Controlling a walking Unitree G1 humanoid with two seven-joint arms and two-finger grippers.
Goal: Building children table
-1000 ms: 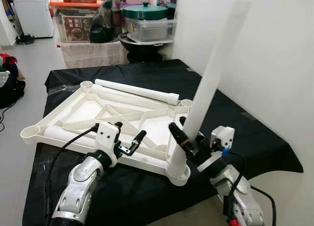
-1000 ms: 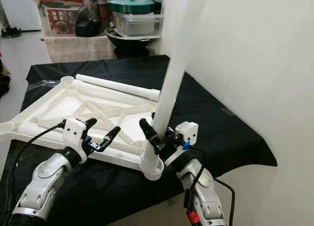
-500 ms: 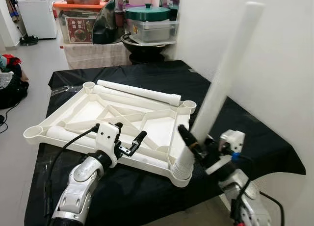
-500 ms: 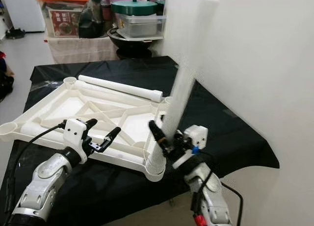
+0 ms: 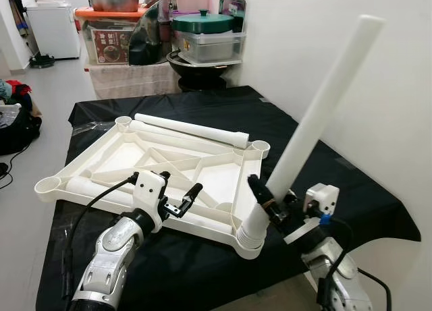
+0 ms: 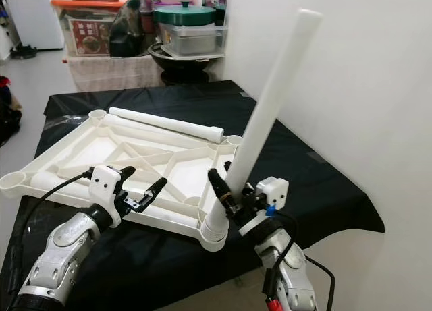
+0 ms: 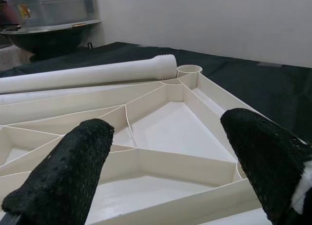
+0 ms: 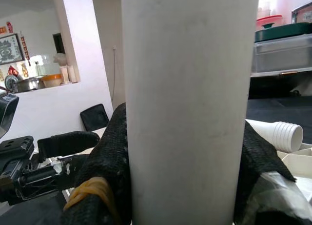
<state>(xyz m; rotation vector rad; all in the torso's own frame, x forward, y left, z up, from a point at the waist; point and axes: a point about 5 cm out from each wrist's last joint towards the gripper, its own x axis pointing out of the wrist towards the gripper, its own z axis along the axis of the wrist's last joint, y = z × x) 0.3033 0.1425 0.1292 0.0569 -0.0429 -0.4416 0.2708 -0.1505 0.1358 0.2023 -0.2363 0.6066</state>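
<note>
Head views: the right gripper pinches a white table leg whose foot sits in the near corner socket of the upside-down tabletop, its long axis tilting up toward the robot's right. Left wrist view: the left gripper hangs spread over the tabletop's ribs. Right wrist view: black fingers squeeze the leg.

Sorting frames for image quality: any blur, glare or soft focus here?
Left eye view: sharp and evenly lit, the white table leg pale against the wall. Left wrist view: the near fingers are soft. Right wrist view: the leg close up, background clearly readable.
</note>
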